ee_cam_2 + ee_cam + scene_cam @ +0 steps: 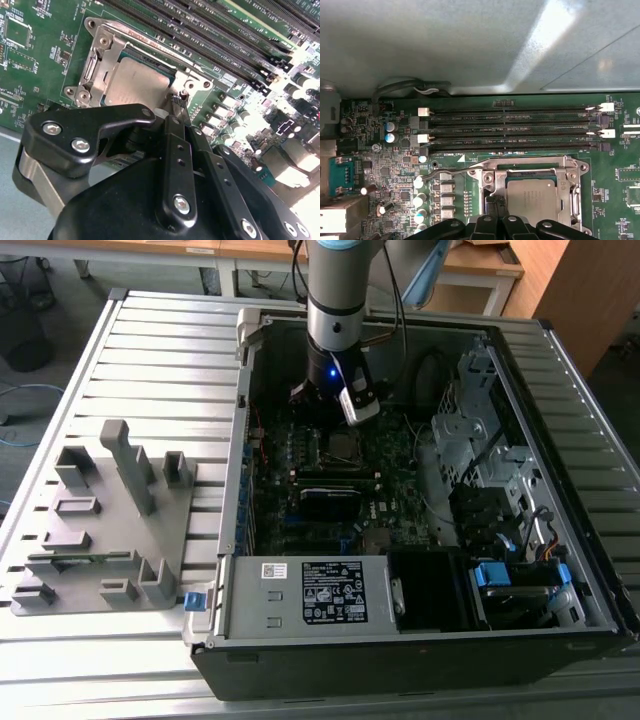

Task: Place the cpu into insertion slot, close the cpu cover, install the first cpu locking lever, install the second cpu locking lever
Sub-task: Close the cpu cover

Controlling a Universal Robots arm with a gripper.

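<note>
1. The claw (180,104) lies nearest the lens in the second wrist view. Its black fingers are clenched together, tips set down at one corner of the insertion slot (530,169). I cannot tell whether they pinch anything there. By my reading, so low and narrow a pose suits work on a thin wire part.
2. The slatted metal worktop (150,360) carries the computer case (228,520), which is laid open on its side so that the arm (338,300) can reach in from twelve o'clock in the exterior view. A grey parts fixture (100,540) sits at nine o'clock of the case.
3. The green motherboard (395,165) lies flat on the case floor. The power supply (310,595) is at six o'clock of the socket in the exterior view.
4. Long black memory slots (510,131) run alongside the socket, apart from the claw.
5. The cpu cover (571,192) lies flat over the slot, its frame ringing the chip.
6. The cpu (532,200) sits inside the slot, its silver top showing through the cover's cut-out. Placing looks done, closing not yet.
7. A locking lever (455,171), a thin wire, runs along one side of the socket. Its hooked end juts past the frame, so I judge it unlatched.
</note>
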